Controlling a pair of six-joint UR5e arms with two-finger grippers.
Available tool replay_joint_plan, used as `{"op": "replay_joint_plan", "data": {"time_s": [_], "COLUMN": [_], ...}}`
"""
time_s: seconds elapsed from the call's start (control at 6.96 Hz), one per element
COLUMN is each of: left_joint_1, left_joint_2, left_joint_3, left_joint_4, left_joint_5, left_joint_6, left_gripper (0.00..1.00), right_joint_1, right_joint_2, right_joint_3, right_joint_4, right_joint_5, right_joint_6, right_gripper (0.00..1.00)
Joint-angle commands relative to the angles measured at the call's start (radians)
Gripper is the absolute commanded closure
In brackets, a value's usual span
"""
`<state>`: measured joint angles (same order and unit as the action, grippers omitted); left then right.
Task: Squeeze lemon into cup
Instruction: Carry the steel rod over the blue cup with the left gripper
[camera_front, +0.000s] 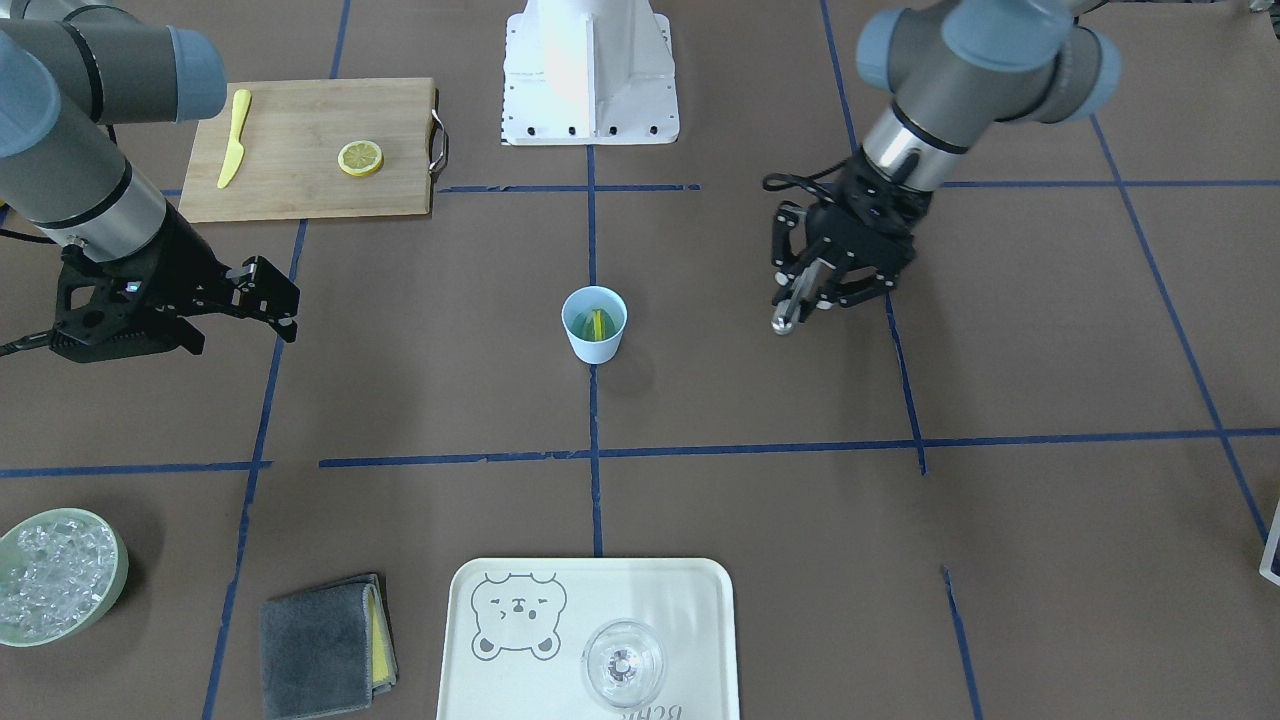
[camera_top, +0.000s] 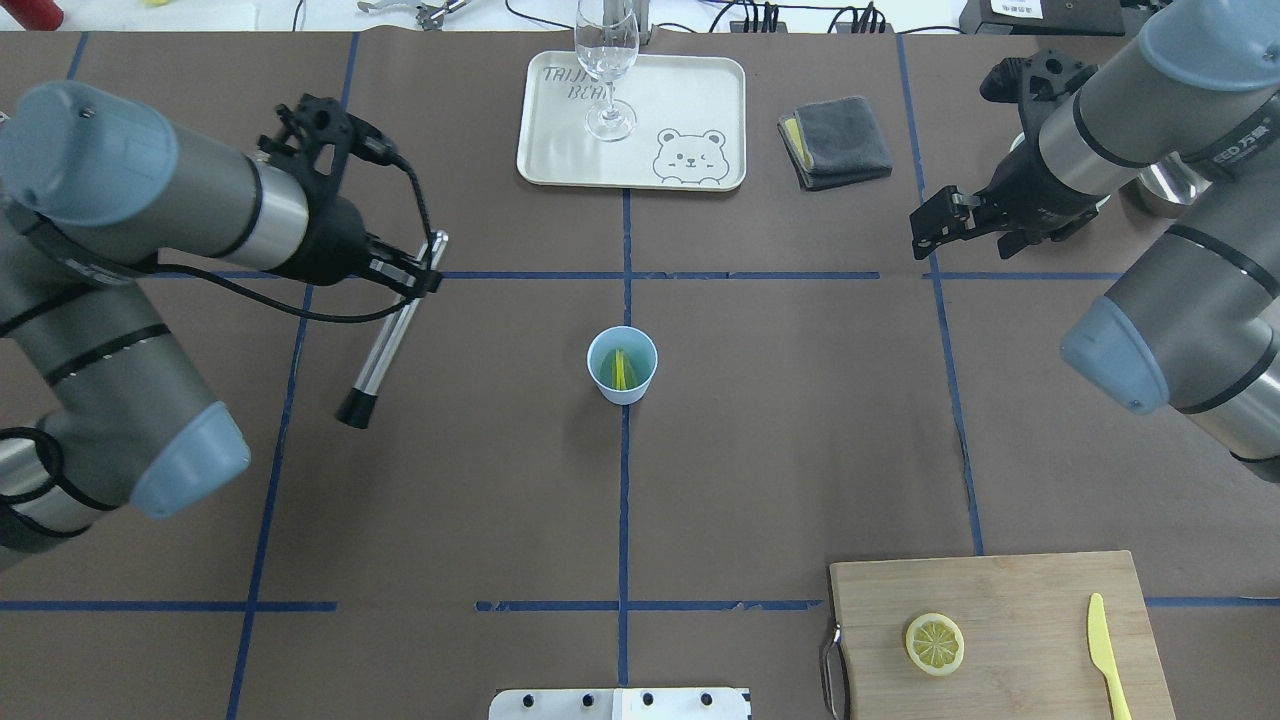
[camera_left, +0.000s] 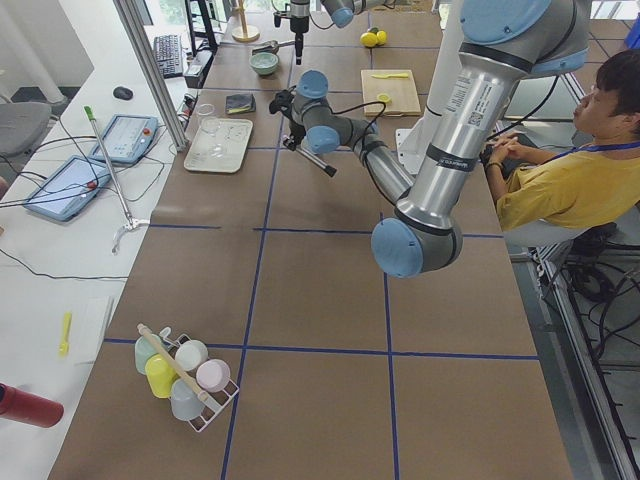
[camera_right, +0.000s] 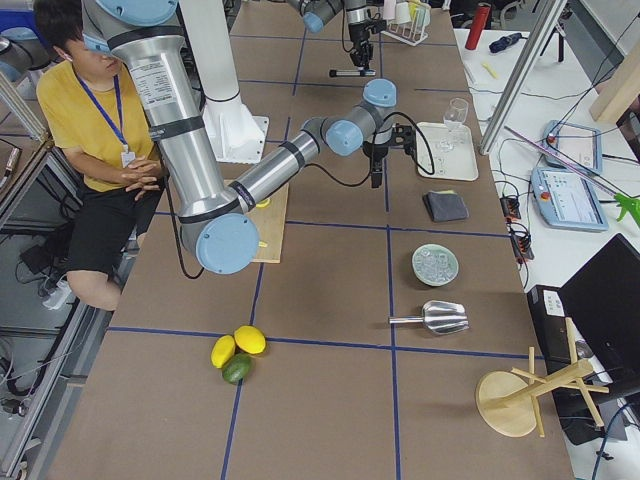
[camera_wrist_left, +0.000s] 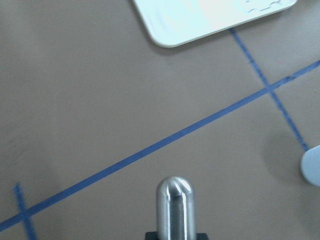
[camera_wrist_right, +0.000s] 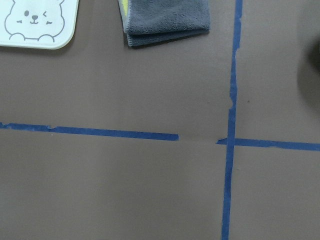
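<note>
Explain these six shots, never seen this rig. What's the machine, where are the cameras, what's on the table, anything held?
It is a robot with two arms at a taped brown table, each ending in a two-finger gripper. Cameras: one faces the robot across the table, one looks over its shoulders, one sits at each table end, one rides on each wrist. The left gripper is shut on a metal rod with a black end. The right gripper looks open and empty. Mid-table stands the cup with a lemon slice on edge inside. A second slice and a yellow knife lie on a cutting board. Also: a tray carrying a clear glass, a folded grey cloth, a bowl of ice.
</note>
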<state>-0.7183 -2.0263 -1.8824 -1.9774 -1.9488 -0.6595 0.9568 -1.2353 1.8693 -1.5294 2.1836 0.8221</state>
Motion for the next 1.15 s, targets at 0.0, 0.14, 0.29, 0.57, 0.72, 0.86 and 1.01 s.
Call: {"op": "replay_joint_plan", "data": {"time_s": [0.0,0.14,0.29,0.57,0.72,0.86,1.01], "left_joint_1": [0.071,0.106,0.146,0.172,0.192,0.28,0.345], "left_joint_2": [-0.116,-0.112,-0.103,-0.118,-0.118,-0.13,-0.13], "left_joint_3": [-0.012,0.035,0.098,0.153,0.167,0.199,0.233], "left_joint_4": [-0.122,-0.378,-0.646,-0.757,-0.79,-0.822,-0.866], "left_joint_5": [0.185,0.315,0.488,0.539,0.577,0.772,0.898], "left_joint_6": [-0.006,-0.005,0.0,0.038,0.055,0.057,0.101], "left_gripper": [1.0,1.0,1.0,1.0,1.0,1.0,1.0], "right_joint_1": [0.026,0.034,0.039,0.042,0.04,0.042,0.04], "right_joint_2": [-0.009,-0.009,-0.009,-0.013,-0.016,-0.033,-0.055], "right_joint_3": [0.007,0.01,0.02,0.03,0.034,0.063,0.083], "right_joint_4": [0.0,0.0,0.0,-0.002,-0.002,-0.008,-0.009], "right_joint_5": [0.001,0.001,0.004,0.004,0.005,0.004,0.004], "right_joint_6": [0.0,0.0,0.0,0.002,0.003,0.011,0.009], "right_gripper": [0.0,0.0,0.0,0.0,0.0,0.0,0.0]}}
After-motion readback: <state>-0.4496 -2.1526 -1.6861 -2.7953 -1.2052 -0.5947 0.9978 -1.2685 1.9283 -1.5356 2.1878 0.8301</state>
